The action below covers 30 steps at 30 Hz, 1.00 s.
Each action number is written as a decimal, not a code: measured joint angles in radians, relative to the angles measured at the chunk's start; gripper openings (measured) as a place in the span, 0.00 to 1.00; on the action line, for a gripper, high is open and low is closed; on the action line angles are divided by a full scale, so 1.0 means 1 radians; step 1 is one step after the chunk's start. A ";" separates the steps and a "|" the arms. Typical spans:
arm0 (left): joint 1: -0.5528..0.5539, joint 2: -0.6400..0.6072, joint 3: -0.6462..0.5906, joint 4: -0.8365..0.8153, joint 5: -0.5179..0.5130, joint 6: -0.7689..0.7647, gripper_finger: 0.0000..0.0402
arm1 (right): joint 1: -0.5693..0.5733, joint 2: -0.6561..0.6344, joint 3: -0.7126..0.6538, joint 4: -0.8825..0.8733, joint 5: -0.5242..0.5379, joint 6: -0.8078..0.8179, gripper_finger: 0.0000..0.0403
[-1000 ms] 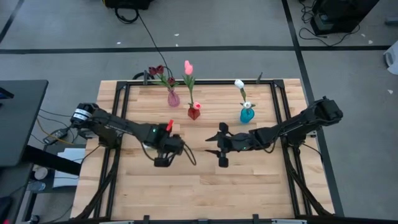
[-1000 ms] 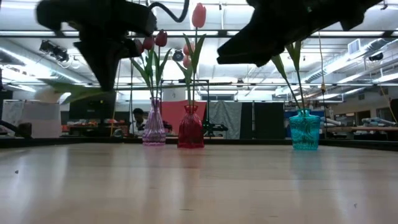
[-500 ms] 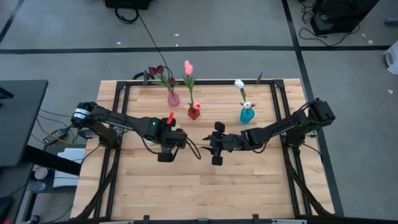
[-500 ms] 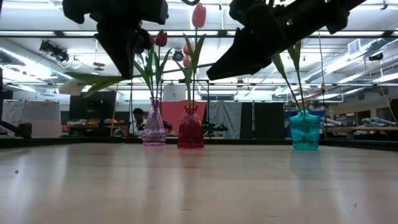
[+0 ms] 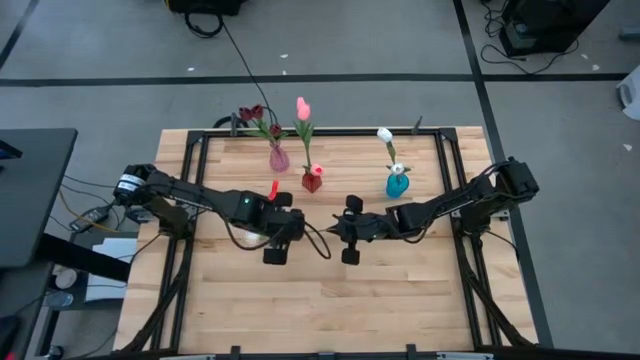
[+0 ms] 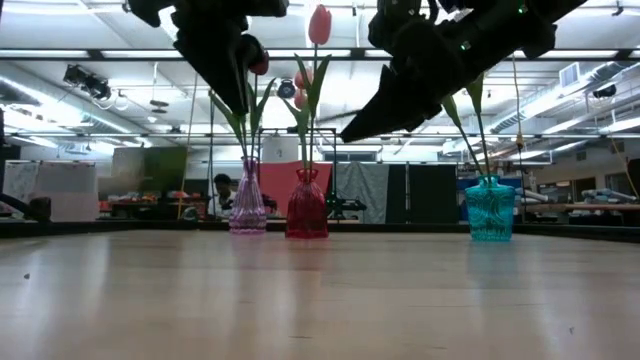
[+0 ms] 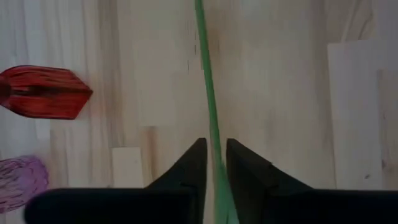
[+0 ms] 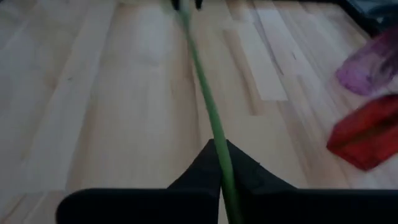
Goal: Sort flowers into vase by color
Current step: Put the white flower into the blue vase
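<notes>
Both grippers have one thin green stem between their fingers above mid-table: the left gripper is letting go of it near the white-headed end, the right gripper is closed on the other end. Behind stand the purple vase, red vase and teal vase, each holding tulips.

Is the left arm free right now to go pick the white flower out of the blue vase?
Probably not: the left gripper is still letting go of a green stem, and the right arm lies across the way to the blue vase.
</notes>
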<state>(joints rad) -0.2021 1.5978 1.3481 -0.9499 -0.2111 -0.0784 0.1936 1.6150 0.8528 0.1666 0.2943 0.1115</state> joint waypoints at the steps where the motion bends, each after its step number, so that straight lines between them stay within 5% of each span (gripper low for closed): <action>1: -0.001 -0.001 -0.007 0.011 0.000 0.000 0.18 | 0.000 0.000 0.000 -0.012 0.008 0.009 0.03; 6: -0.024 -0.002 -0.071 0.119 0.024 -0.007 0.25 | 0.000 -0.025 -0.001 -0.070 0.123 0.073 0.02; 10: -0.059 -0.007 -0.227 0.360 0.085 -0.028 0.25 | 0.008 -0.066 -0.001 -0.112 0.210 0.124 0.02; 19: -0.080 -0.031 -0.691 1.225 0.225 -0.181 0.25 | 0.097 -0.160 -0.020 -0.114 0.452 0.154 0.02; 30: -0.014 -0.023 -0.945 2.147 -0.048 -0.134 0.25 | 0.220 -0.220 -0.021 0.017 0.628 -0.010 0.02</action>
<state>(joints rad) -0.2160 1.5753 0.4031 1.1973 -0.2589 -0.2125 0.4135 1.3950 0.8318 0.1832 0.9222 0.1015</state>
